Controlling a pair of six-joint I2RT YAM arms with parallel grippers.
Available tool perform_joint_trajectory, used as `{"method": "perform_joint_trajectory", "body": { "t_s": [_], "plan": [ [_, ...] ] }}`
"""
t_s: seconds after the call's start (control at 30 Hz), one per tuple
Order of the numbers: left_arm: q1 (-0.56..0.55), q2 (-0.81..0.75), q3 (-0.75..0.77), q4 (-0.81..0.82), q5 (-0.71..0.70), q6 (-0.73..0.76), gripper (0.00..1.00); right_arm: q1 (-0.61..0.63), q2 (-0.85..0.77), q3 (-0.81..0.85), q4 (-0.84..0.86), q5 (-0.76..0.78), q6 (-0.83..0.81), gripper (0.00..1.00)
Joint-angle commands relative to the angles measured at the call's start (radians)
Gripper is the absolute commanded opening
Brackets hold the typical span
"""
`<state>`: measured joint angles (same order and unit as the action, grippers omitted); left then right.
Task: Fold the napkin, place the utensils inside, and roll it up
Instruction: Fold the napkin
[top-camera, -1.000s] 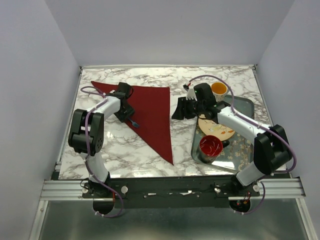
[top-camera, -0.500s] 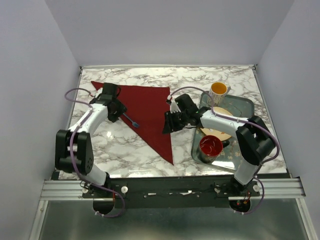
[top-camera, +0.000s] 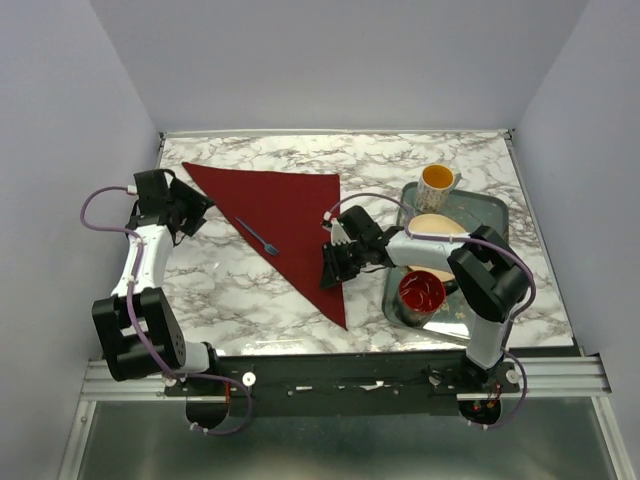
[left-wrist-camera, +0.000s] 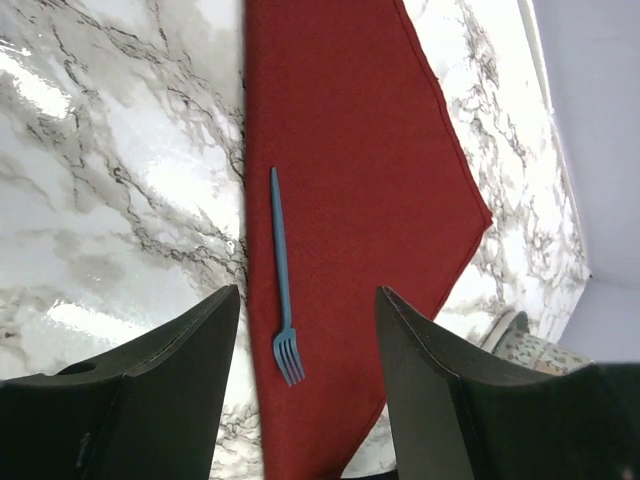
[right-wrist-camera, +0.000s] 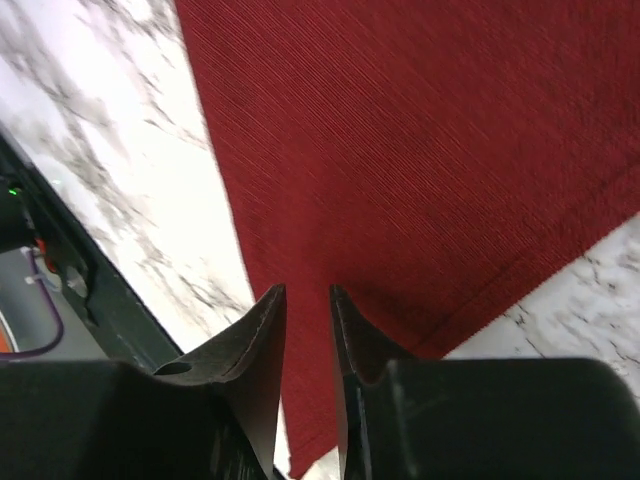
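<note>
While the top view takes in the whole marble table (top-camera: 250, 290) and the maroon napkin (top-camera: 300, 215) spread as a triangle, only the left wrist view resolves the tines of the blue fork (left-wrist-camera: 283, 290), which lies along the cloth's 8 o'clock edge. Stretched toward 10 o'clock, the left gripper (top-camera: 197, 212) gapes wide beside the napkin's corner. Bent toward 9 o'clock, the right gripper (top-camera: 332, 272) sits at the 4 o'clock edge, its fingers narrowly parted.

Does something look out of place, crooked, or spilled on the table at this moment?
Nothing looks spilled or damaged. One small thing: the blue fork lies on the folded napkin right beside its long edge, not near the middle, so it might slip out during rolling.
</note>
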<state>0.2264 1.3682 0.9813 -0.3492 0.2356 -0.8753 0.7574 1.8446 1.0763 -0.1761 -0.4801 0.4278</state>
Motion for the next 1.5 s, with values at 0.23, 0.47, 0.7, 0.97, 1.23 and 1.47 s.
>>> {"method": "perform_joint_trajectory", "body": {
  "t_s": [0.23,0.47,0.7,0.97,1.23,1.47],
  "plan": [
    [0.045,-0.004,-0.046,0.119,0.166,0.010,0.66,-0.029,0.015,-0.168,0.035,0.148,0.018,0.27],
    [0.056,0.028,0.026,0.076,0.172,0.056,0.67,-0.105,-0.088,-0.236,-0.034,0.287,-0.015,0.27],
    [0.070,0.143,0.074,0.079,0.202,0.027,0.67,-0.107,-0.154,-0.153,-0.071,0.176,-0.086,0.30],
    [0.088,0.282,0.137,0.136,0.116,-0.048,0.70,-0.107,-0.110,0.089,-0.158,0.161,-0.127,0.46],
    [0.134,0.511,0.348,0.087,0.137,0.005,0.99,-0.110,-0.039,0.116,-0.161,0.144,-0.124,0.47],
    [0.142,0.644,0.505,0.047,0.088,0.059,0.85,-0.113,-0.033,0.108,-0.154,0.117,-0.124,0.47]
  ]
}}
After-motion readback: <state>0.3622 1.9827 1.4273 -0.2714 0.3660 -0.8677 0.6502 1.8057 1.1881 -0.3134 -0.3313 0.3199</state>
